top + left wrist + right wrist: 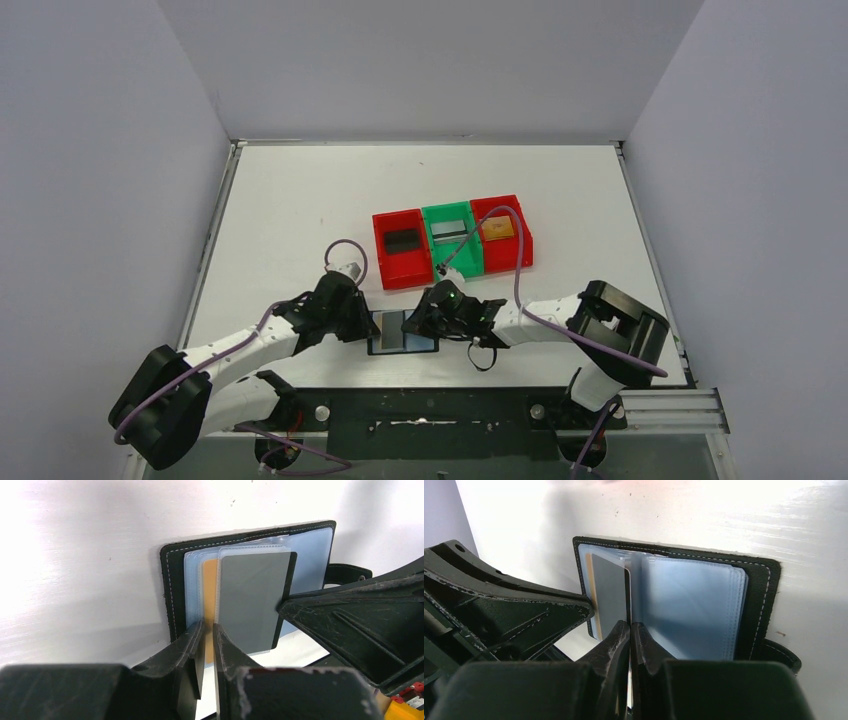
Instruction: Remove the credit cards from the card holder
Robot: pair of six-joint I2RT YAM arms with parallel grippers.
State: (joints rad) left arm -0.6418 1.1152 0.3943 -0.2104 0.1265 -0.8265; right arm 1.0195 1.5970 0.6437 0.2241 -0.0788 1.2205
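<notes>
White tabletop (300,220), walled in grey, is carrying a red-green-red row of bins (405,275) at its middle and, nearer the arms, the holder (402,332) lying open and flat between the two claws. Three cards are already sitting in the bins: a black card (402,241) in the left red one, a silver card (449,232) in the green one and a gold card (498,229) in the right red one, so much of the job is looking done. More is waiting inside, though. In the wrist views a grey card (252,600) is showing in one of the clear sleeves (689,605), with a tan card (210,580) peeking out behind it on the left. The left gripper (209,635) is clenching at the holder's left edge, its fingers almost together with the tan card's strip running between them, so it is probably pinching that card or its sleeve. The right gripper (630,630) is reaching in from the right and is clenched too, nipping the right edge of the grey card; whether it is gripping bare card or plastic I cannot tell. What is left, by my reading, is drawing these two cards free and checking the other sleeves, which are looking empty but are partly hidden.
</notes>
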